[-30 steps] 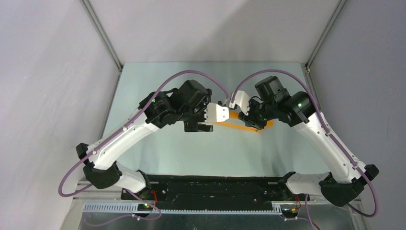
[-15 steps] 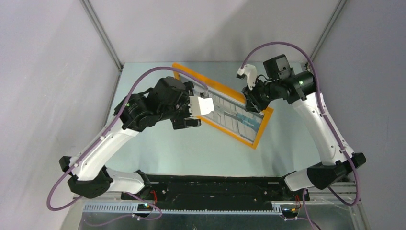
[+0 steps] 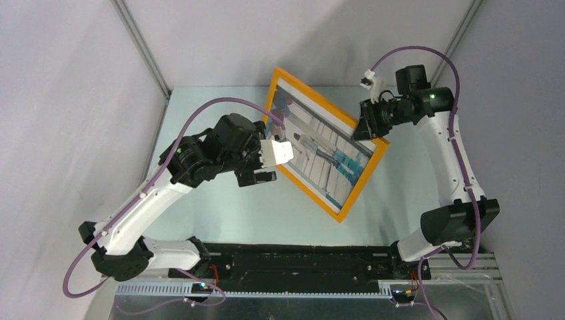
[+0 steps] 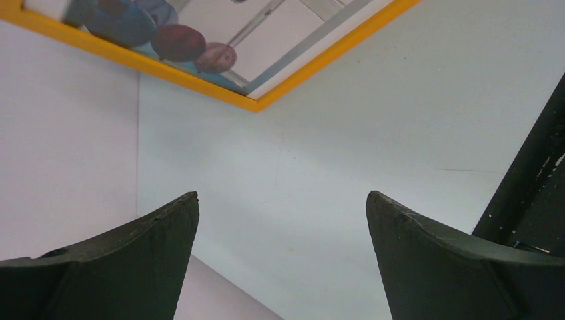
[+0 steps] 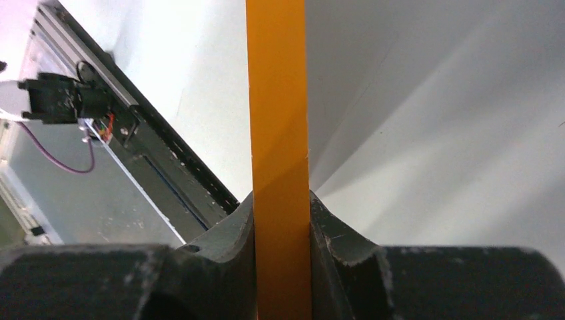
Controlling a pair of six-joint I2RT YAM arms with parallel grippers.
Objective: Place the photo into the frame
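The photo (image 3: 326, 157) sits inside the frame (image 3: 340, 213), with its picture side toward the overhead camera. The figure, the pale poles and the teal patches fill the opening, and orange border shows on all four sides. From the left wrist view one corner of the print, with the red and blue balls (image 4: 190, 43), lies neatly against the inner edge of the frame.

The frame itself is in the middle of the scene, slightly to the right, and is tilted steeply, not flat. Whether its near corner touches the table (image 3: 233, 207) I cannot tell. The right gripper (image 5: 280, 207) is clamped on the far right edge of the frame, with one finger on each face of the orange strip. The left gripper (image 4: 280, 200) has its jaws wide apart and holds nothing. It hangs just beside the left edge of the frame, without touching it.

I judge the main step to be done, because the print appears seated. The back of the frame is hidden, so I cannot say whether anything secures the print. What seems left is to lay the frame down and let go.
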